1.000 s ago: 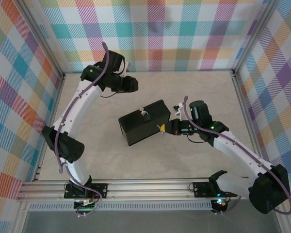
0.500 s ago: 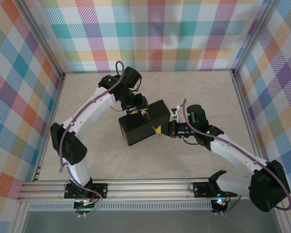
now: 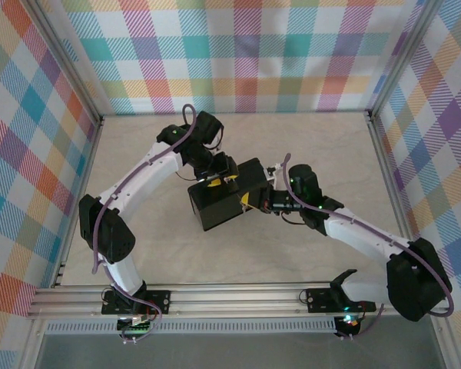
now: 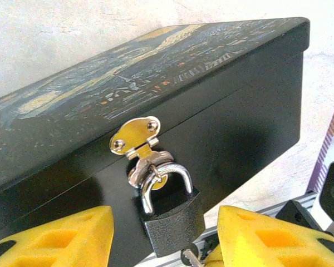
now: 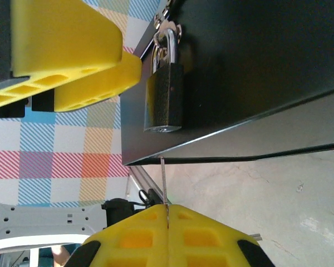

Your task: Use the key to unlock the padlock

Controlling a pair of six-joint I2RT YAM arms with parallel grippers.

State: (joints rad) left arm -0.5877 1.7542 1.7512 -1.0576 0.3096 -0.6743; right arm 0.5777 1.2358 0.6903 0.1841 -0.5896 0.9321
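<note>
The padlock (image 4: 172, 218), dark with a silvery loop, hangs from the brass hasp (image 4: 134, 136) on the front of the black box (image 4: 100, 94). My left gripper (image 4: 166, 225) is open, one yellow finger on each side of the padlock, touching neither side. The key (image 5: 163, 183) stands edge-on, pinched in my shut right gripper (image 5: 167, 207). Its tip points up, a short gap below the padlock's (image 5: 164, 97) underside. The key (image 4: 190, 258) also peeks in just under the lock. In the top view, the left gripper (image 3: 220, 178) and right gripper (image 3: 248, 202) meet at the box (image 3: 215, 207).
Plaid walls (image 3: 246, 54) close in the back and both sides of the pale table. An aluminium rail (image 3: 230, 296) runs along the near edge by the arm bases. Purple cables (image 3: 150, 165) follow both arms.
My left arm has swung from the back left down to the box front, and its jaws have widened round the padlock. My right gripper has moved left, bringing the key under the lock.
</note>
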